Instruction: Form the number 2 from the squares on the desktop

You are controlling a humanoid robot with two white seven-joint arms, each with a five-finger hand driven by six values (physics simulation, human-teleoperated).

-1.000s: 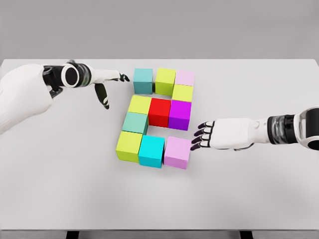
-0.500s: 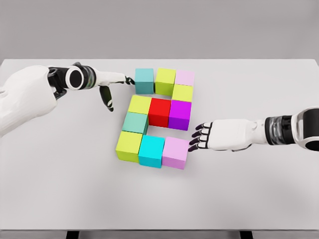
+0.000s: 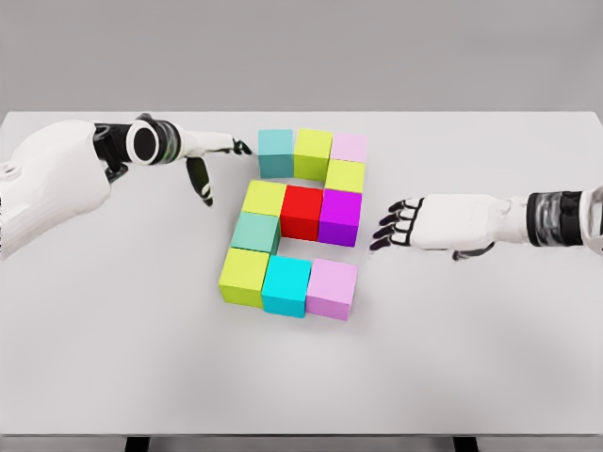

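Coloured cubes lie packed together mid-table. Back row: teal cube (image 3: 275, 153), olive cube (image 3: 313, 153), pale pink cube (image 3: 350, 147). Beneath the pink one is a yellow-green cube (image 3: 345, 175). Middle row: yellow cube (image 3: 264, 198), red cube (image 3: 302, 211), purple cube (image 3: 340, 217). A grey-green cube (image 3: 256, 232) sits below the yellow one. Front row: lime cube (image 3: 245, 276), cyan cube (image 3: 286, 284), lilac cube (image 3: 332, 288). My left hand (image 3: 221, 155) is open, its fingertips (image 3: 243, 147) touching or just beside the teal cube's left face. My right hand (image 3: 396, 224) hangs open, apart from the purple cube.
The white table (image 3: 113, 330) spreads wide around the cube cluster, with its front edge near the picture's bottom. A grey wall stands behind the far edge.
My right hand drew back from the lilac cube, moving right and up. My left hand slid right to the teal cube, which shifted slightly right against the olive cube.
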